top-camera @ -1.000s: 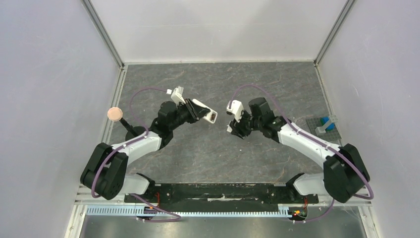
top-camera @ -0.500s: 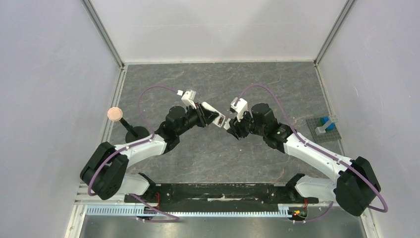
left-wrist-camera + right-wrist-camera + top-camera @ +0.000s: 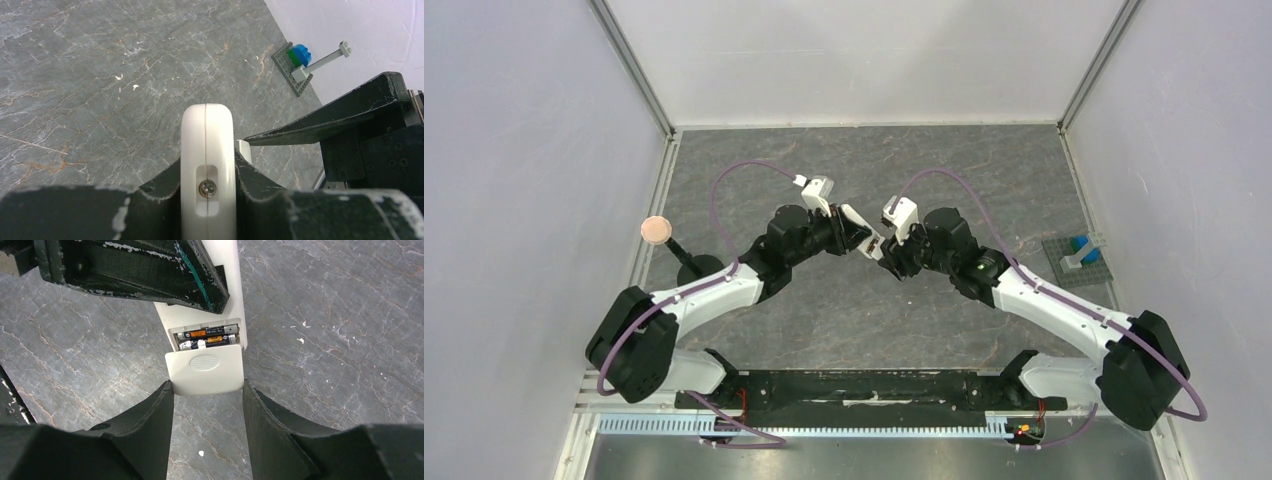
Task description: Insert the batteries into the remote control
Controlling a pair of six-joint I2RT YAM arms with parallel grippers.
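My left gripper [image 3: 856, 230] is shut on the white remote control [image 3: 862, 235] and holds it above the table; in the left wrist view its narrow edge [image 3: 207, 145] stands between my fingers. My right gripper [image 3: 886, 250] is shut on the small white square cover piece [image 3: 205, 369], clamped at its near corners. The cover's far edge meets the remote's [image 3: 231, 270] open compartment, where the two dark batteries [image 3: 207, 337] lie side by side. The left gripper's fingers [image 3: 135, 270] cross the top of the right wrist view.
A grey plate with blue and green bricks [image 3: 1079, 255] lies at the table's right edge, also in the left wrist view [image 3: 299, 62]. A pink disc on a black stand [image 3: 656, 230] stands at the left edge. Walls enclose the table on three sides.
Both arms have moved towards each other over the table's middle. The cover in my right gripper has closed the gap and now meets the end of the remote held by my left gripper.
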